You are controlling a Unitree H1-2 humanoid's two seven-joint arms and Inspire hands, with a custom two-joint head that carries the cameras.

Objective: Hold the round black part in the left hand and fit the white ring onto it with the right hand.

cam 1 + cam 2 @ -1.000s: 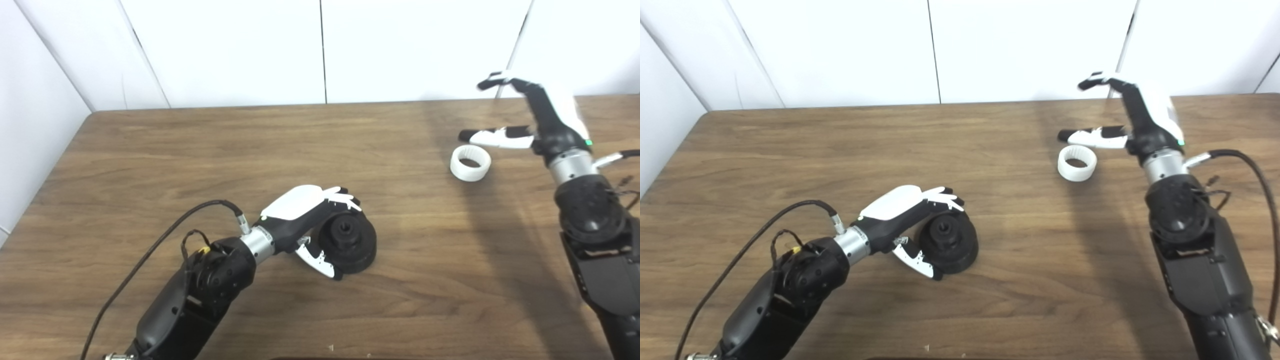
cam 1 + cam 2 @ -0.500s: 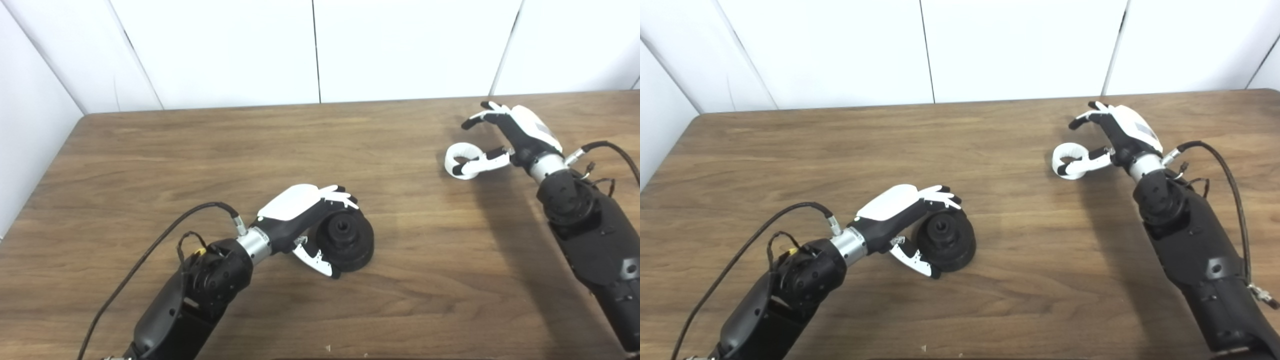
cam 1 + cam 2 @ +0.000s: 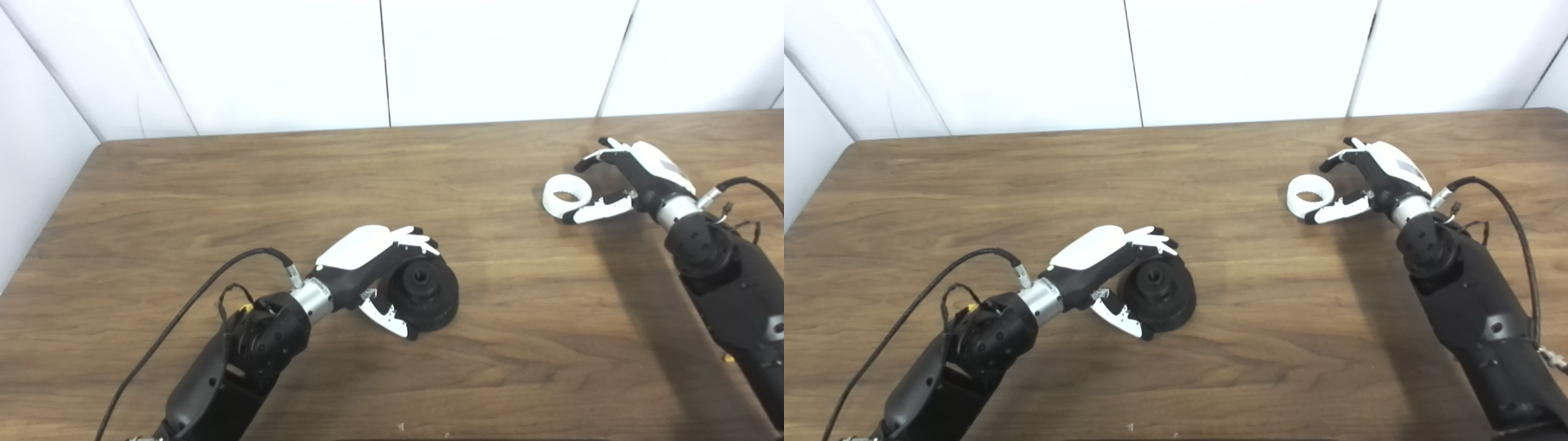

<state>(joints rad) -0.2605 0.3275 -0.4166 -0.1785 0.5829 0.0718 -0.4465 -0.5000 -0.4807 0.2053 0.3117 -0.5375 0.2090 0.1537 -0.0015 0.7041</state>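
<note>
The round black part [image 3: 425,293] rests on the wooden table [image 3: 245,184] near the middle, its hub facing up and toward the camera. My left hand [image 3: 370,257] wraps it from the left, fingers [image 3: 416,240] curled over its top edge and thumb under its near edge. The white ring [image 3: 566,195] lies flat at the right rear. My right hand [image 3: 1381,174] is just right of the ring and open. Its thumb [image 3: 1335,211] reaches along the ring's near side and the fingers arch apart behind it.
White wall panels [image 3: 380,61] stand behind the table's far edge. A black cable [image 3: 184,312] loops from the left forearm over the table, and another cable [image 3: 1513,214] arcs off the right wrist.
The camera has shifted slightly. My right hand has come down from above the table to beside the ring, thumb now at its near side. The left hand and black part have not moved.
</note>
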